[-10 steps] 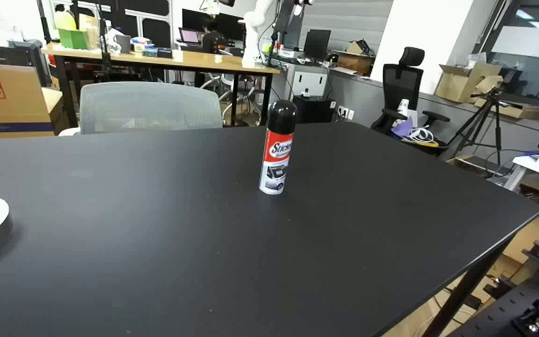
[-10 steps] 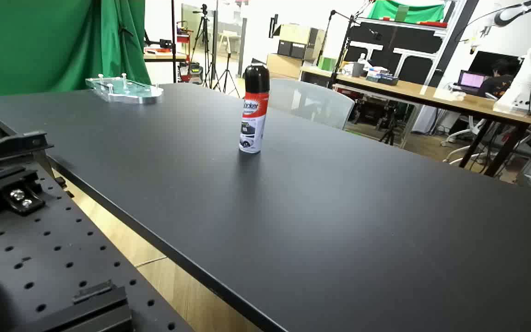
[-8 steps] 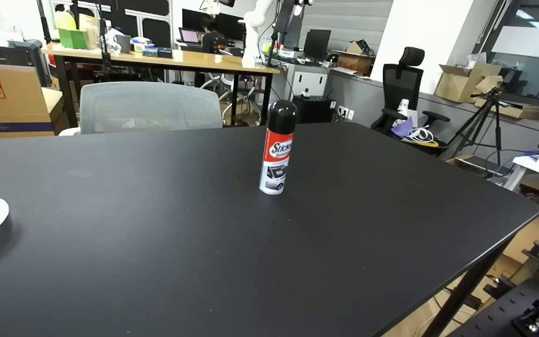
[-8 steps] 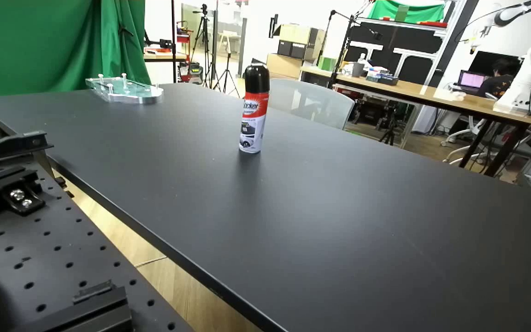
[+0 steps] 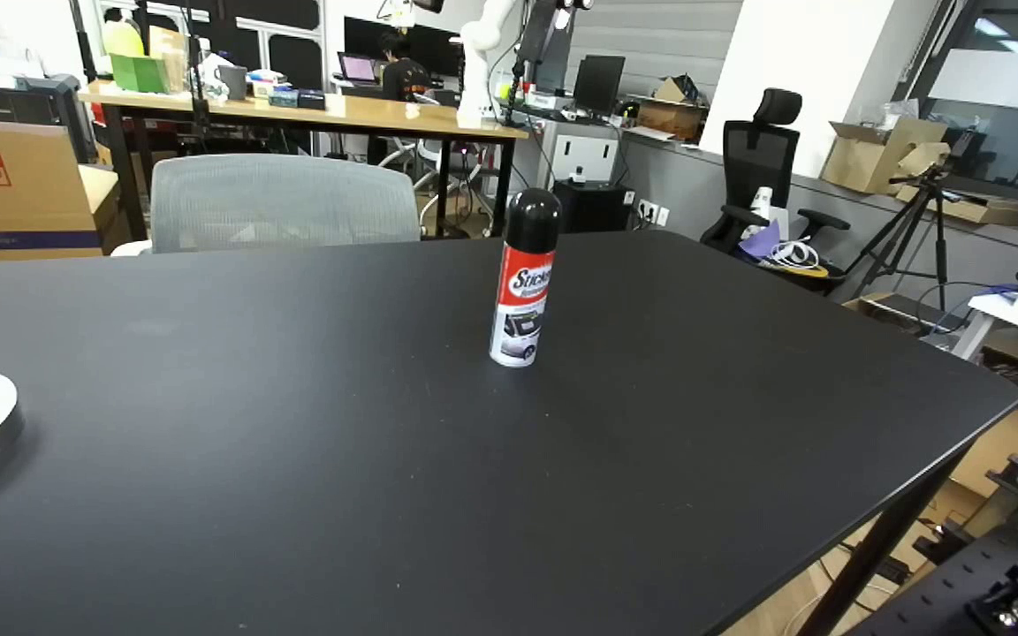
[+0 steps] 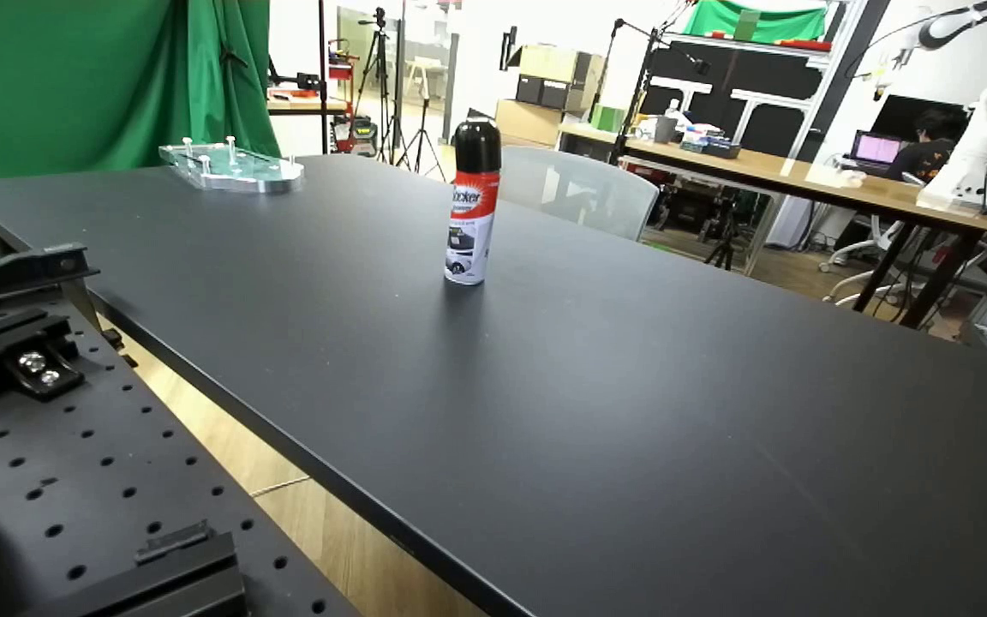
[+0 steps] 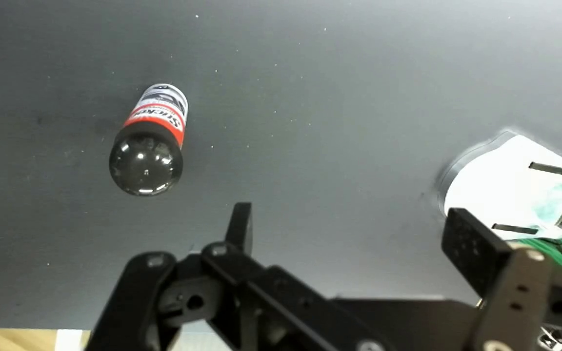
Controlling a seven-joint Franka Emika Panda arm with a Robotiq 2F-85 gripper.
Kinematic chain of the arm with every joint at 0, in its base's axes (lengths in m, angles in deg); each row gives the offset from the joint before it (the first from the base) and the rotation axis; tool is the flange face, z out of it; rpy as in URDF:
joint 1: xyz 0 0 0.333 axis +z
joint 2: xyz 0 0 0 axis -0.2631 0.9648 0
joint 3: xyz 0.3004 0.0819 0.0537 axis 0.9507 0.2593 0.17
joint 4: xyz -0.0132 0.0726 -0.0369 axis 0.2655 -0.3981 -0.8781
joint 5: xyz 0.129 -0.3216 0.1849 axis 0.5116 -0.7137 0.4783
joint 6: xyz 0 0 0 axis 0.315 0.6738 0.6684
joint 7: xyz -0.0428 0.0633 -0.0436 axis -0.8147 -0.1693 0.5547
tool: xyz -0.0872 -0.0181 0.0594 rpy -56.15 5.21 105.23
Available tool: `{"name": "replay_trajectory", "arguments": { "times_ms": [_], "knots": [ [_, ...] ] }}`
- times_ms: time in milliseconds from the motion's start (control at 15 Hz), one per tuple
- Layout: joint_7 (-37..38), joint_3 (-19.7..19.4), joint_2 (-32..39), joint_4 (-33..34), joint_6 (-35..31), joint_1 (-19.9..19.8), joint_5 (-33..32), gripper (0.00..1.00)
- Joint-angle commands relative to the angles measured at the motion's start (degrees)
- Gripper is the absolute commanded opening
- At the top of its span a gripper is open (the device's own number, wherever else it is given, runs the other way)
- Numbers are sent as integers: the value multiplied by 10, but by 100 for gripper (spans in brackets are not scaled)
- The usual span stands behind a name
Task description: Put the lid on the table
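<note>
Wrist view shows jaws parted, unladen, black cap [image 7: 146, 163] seated on spray can [image 7: 160, 110]; step judged approach, next requiring alignment over the cap.

2 exterior views: slanting across table [image 5: 315, 459], sharing can [image 5: 522, 305]; wrist view: downward.

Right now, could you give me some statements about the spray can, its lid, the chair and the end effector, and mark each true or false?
1. The black lid is on the spray can. True.
2. The spray can lies on its side. False: it stands upright on the table.
3. The end effector is open. True.
4. The end effector touches the black lid. False: the wrist view shows them apart.
5. The label band just below the black lid is green. False: that band is red.
6. A grey chair is beside the table. True.
</note>
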State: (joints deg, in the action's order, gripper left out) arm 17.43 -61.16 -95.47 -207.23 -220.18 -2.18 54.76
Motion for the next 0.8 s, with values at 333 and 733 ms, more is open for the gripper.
{"name": "replay_trajectory", "arguments": {
  "times_ms": [333, 733],
  "knots": [
    [60, 33, 3, -5, -24, -50, -126, 100],
    [136, 46, 17, -2, -27, -109, -319, 100]
  ]
}}
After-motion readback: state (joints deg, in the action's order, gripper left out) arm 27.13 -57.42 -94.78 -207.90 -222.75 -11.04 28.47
